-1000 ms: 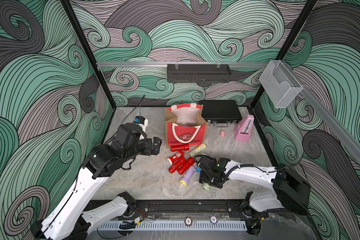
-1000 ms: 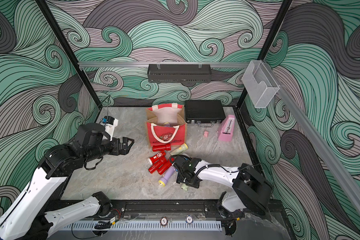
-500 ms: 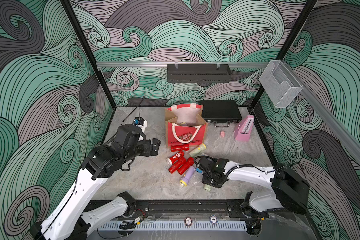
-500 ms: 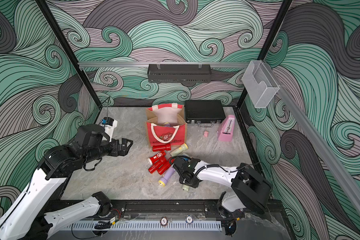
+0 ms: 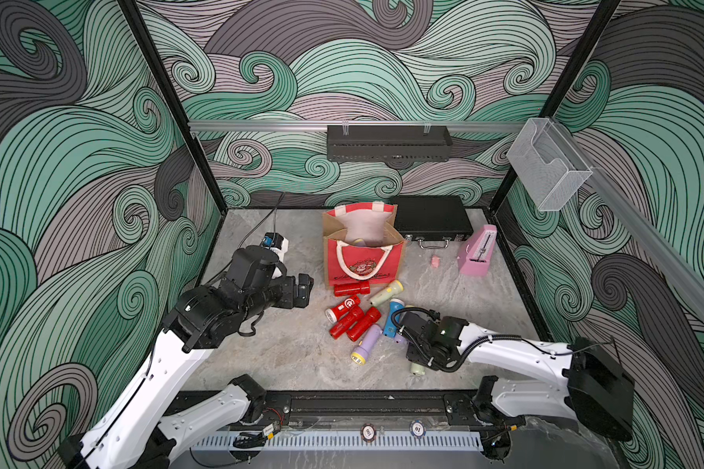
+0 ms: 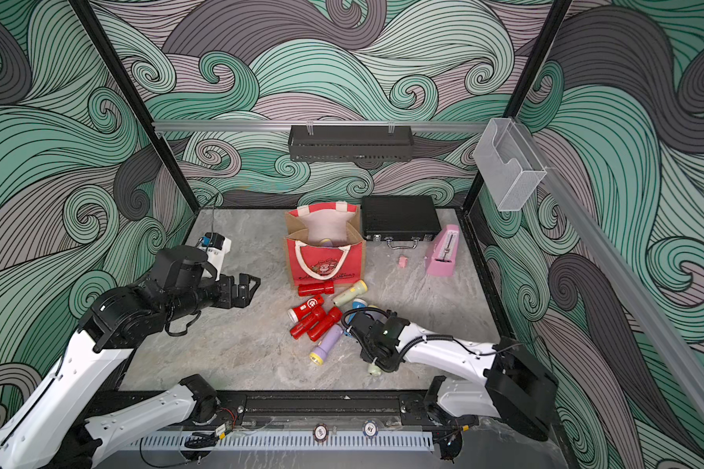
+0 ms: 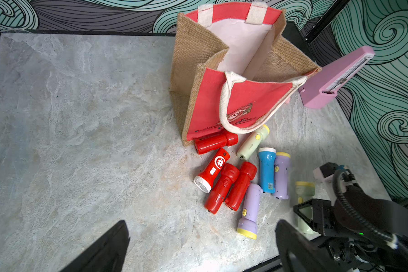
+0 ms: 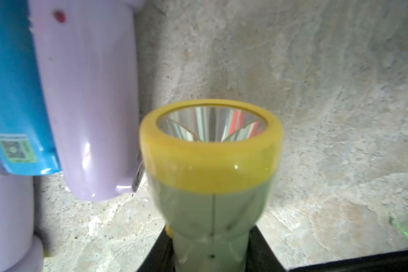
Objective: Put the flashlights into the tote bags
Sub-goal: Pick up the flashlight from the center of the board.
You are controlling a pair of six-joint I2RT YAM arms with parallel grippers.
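Plastic, probably light, rigid and slick, so best held at narrow handle below flared head. Pale green flashlight [image 8: 210,188] down on surface [image 5: 281,357] beside lilac flashlight [image 8: 87,106], pinched there by right end effector [image 8: 210,252]. Left end effector [image 6: 251,290] spread, empty, apart from tote bag [image 5: 362,260].

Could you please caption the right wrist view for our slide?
Right hand clasps the yellow-rimmed pale green flashlight beside a lilac flashlight and a blue flashlight on the table.
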